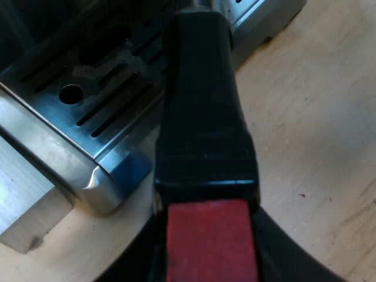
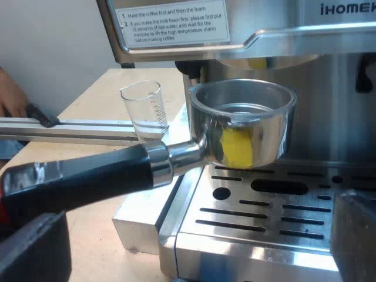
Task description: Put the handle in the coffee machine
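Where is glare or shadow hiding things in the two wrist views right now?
Left wrist view: the handle reads almost black, little surface detail; the drip tray flares white at its corner. Right wrist view: even light, a bright streak on the handle, reflections across the metal holder, deep shade under the machine.

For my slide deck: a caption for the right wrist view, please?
The metal holder poised over the drip tray, just below the espresso machine's front, not yet locked in; measuring glass beyond.
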You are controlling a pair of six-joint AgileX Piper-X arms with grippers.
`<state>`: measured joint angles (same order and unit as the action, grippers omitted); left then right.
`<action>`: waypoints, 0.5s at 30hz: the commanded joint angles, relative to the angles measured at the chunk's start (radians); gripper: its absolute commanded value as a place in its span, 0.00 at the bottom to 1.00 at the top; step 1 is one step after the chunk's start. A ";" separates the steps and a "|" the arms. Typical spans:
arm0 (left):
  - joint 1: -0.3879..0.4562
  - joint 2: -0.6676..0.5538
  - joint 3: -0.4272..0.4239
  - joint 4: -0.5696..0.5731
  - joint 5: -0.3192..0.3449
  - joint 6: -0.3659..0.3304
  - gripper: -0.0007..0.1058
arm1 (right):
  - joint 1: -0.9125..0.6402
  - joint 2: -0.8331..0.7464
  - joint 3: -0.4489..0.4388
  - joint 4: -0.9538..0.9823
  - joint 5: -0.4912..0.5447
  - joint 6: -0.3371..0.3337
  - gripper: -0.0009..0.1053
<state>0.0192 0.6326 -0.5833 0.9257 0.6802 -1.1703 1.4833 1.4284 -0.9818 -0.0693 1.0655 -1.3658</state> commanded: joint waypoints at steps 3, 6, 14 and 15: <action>0.004 0.017 -0.014 -0.068 0.077 0.010 0.01 | -0.005 0.038 -0.003 -0.048 0.007 -0.078 0.82; 0.004 0.019 -0.014 -0.071 0.110 0.020 0.01 | -0.005 0.064 -0.003 -0.129 0.017 -0.093 0.73; 0.045 0.019 0.012 -0.089 0.181 0.032 0.01 | -0.005 0.081 -0.003 -0.182 0.099 -0.105 0.66; 0.048 0.019 0.019 -0.092 0.187 0.032 0.01 | -0.005 0.081 -0.003 -0.182 0.099 -0.112 0.66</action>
<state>0.0685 0.6583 -0.5587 0.8709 0.7996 -1.1446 1.4821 1.5116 -0.9818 -0.2436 1.1504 -1.4631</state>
